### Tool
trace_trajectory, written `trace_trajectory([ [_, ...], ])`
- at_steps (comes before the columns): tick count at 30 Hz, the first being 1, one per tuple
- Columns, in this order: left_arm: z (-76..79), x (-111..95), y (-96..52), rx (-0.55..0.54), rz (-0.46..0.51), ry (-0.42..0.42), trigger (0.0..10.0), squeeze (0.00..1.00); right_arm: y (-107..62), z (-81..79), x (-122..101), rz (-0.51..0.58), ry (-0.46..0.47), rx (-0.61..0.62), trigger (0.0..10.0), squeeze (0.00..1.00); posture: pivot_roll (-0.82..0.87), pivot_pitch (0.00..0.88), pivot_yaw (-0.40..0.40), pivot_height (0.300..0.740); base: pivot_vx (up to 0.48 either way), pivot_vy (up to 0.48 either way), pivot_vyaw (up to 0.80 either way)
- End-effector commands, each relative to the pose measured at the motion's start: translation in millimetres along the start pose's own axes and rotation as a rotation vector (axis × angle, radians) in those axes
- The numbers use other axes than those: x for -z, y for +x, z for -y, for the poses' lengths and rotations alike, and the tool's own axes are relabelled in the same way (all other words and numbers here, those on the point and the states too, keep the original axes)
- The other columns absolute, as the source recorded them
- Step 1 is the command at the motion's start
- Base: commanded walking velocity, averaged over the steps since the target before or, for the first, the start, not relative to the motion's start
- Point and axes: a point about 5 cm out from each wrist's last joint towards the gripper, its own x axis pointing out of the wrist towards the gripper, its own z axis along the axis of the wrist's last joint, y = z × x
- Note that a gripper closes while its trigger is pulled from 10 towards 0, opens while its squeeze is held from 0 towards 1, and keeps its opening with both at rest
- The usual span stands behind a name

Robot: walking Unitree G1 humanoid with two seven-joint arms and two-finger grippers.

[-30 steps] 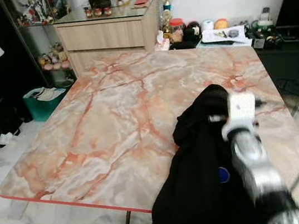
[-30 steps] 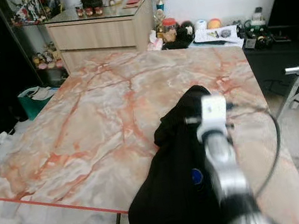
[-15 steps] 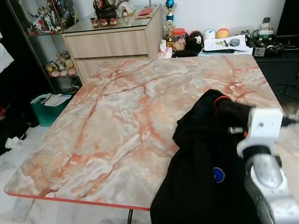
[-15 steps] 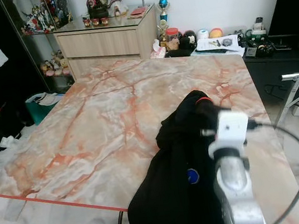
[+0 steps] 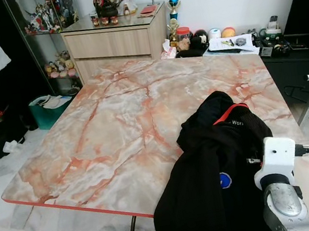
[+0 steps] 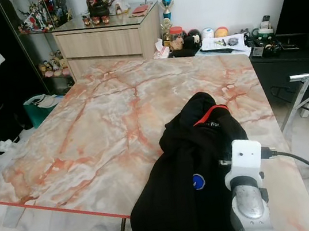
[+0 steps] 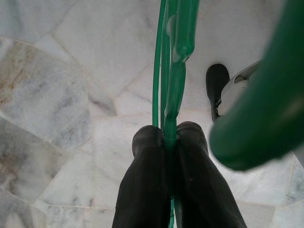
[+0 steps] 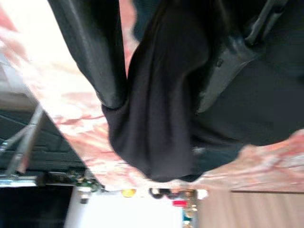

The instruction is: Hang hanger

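My left gripper [image 7: 164, 137] has its jaws clamped on the thin green plastic hanger [image 7: 173, 71], low over the pale marble floor [image 7: 57, 85]. My right gripper [image 8: 156, 95] seems open around a fold of the black jacket [image 5: 221, 169] draped off the pink marbled worktop [image 5: 116, 133]. I should lift the collar clear before threading the hanger.

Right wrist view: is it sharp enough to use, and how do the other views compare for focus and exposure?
Right wrist view: soft and smeared, the black jacket blurred, the bright area washed out. Left wrist view: the green hanger between the fingers is crisp, but its near part is a defocused blob. Eye views: sharp and evenly lit, the marble-patterned table without harsh glare.
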Motion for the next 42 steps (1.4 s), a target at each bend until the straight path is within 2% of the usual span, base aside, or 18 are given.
trace_trajectory([
  [1, -4.9, 2, -0.9, -0.009, -0.01, 0.013, 10.0, 0.0, -6.6, -1.5, 0, -0.018, -0.002, -0.005, 10.0, 0.0, -0.03, 0.0, 0.024, 0.74, 0.0, 0.0, 0.0],
  [6, -5.6, 2, -1.0, -0.011, -0.011, 0.013, 10.0, 0.0, -21.6, 5.4, 3, -0.038, 0.018, 0.026, 10.0, 0.0, -0.04, 0.0, 0.027, 0.74, 0.0, 0.0, 0.0],
  [7, -5.8, 2, -1.0, -0.011, -0.012, 0.014, 10.0, 0.0, -21.6, 7.6, 1, -0.02, 0.03, 0.039, 10.0, 0.25, -0.04, 0.0, 0.028, 0.74, 0.0, 0.0, 0.0],
  [8, -5.9, 1, -1.0, -0.011, -0.013, 0.014, 10.0, 0.0, -20.8, 10.2, -3, 0.005, 0.048, 0.059, 10.0, 0.88, -0.04, 0.0, 0.029, 0.74, 0.0, 0.0, 0.0],
  [9, -6.0, 1, -1.0, -0.011, -0.013, 0.014, 10.0, 0.0, -20.2, 12.0, -6, 0.022, 0.06, 0.073, 10.0, 0.88, -0.04, 0.0, 0.029, 0.74, 0.0, 0.0, 0.0],
  [10, -6.0, 1, -0.9, -0.011, -0.013, 0.014, 10.0, 0.0, -17.6, 14.8, -14, 0.068, 0.073, 0.099, 10.0, 0.94, -0.04, 0.0, 0.029, 0.74, 0.0, 0.0, 0.0],
  [11, -6.0, 1, -0.9, -0.011, -0.012, 0.014, 10.0, 0.0, -15.5, 17.0, -21, 0.111, 0.083, 0.12, 10.0, 0.93, -0.04, 0.0, 0.029, 0.74, 0.0, 0.0, 0.0],
  [12, -6.0, 1, -0.9, -0.012, -0.012, 0.014, 10.0, 0.0, -13.3, 18.5, -27, 0.145, 0.087, 0.136, 10.0, 0.87, -0.04, 0.0, 0.028, 0.74, 0.0, 0.0, 0.0],
  [13, -6.0, 1, -0.9, -0.012, -0.011, 0.014, 10.0, 0.0, -11.5, 19.5, -33, 0.176, 0.094, 0.144, 10.0, 0.73, -0.04, 0.0, 0.026, 0.74, 0.0, 0.0, 0.0],
  [14, -5.9, 0, -0.8, -0.012, -0.009, 0.013, 10.0, 0.0, -9.8, 20.4, -39, 0.207, 0.106, 0.148, 10.0, 0.04, -0.03, 0.0, 0.024, 0.74, 0.0, 0.0, 0.0],
  [15, -5.9, 0, -0.8, -0.013, -0.009, 0.012, 10.0, 0.0, -9.2, 21.0, -41, 0.22, 0.112, 0.15, 10.0, 0.0, -0.03, 0.0, 0.024, 0.74, 0.0, 0.0, 0.0],
  [18, -6.1, 0, -0.8, -0.016, -0.004, 0.006, 10.0, 0.0, -6.8, 22.3, -45, 0.237, 0.125, 0.144, 10.0, 0.0, -0.03, 0.0, 0.022, 0.74, 0.0, 0.0, 0.0],
  [25, -5.9, 0, -0.8, -0.02, 0.001, -0.006, 10.0, 0.0, -5.4, 18.0, -32, 0.183, 0.111, 0.111, 10.0, 0.0, -0.03, 0.0, 0.019, 0.74, 0.0, 0.0, 0.0],
  [28, -6.0, -1, -0.7, -0.019, -0.005, 0.027, 10.0, 0.0, -5.5, 14.7, -28, 0.169, 0.103, 0.102, 10.0, 0.0, -0.03, 0.0, 0.018, 0.74, 0.0, 0.0, 0.0],
  [32, -5.6, -1, -0.7, -0.016, -0.006, 0.033, 10.0, 0.0, -4.5, 14.0, -26, 0.152, 0.116, 0.106, 10.0, 0.0, -0.03, 0.0, 0.017, 0.74, 0.0, 0.0, 0.0],
  [37, -5.4, -1, -0.6, -0.013, -0.004, 0.04, 10.0, 0.0, -1.5, 12.1, -23, 0.131, 0.125, 0.084, 10.0, 0.0, -0.02, 0.0, 0.014, 0.74, 0.0, -0.328, -0.11],
  [42, -5.3, -1, -0.6, -0.01, -0.004, 0.041, 10.0, 0.0, -1.6, 10.9, -24, 0.154, 0.108, 0.073, 10.0, 0.0, -0.02, 0.0, 0.013, 0.74, 0.0, -0.371, -0.52],
])
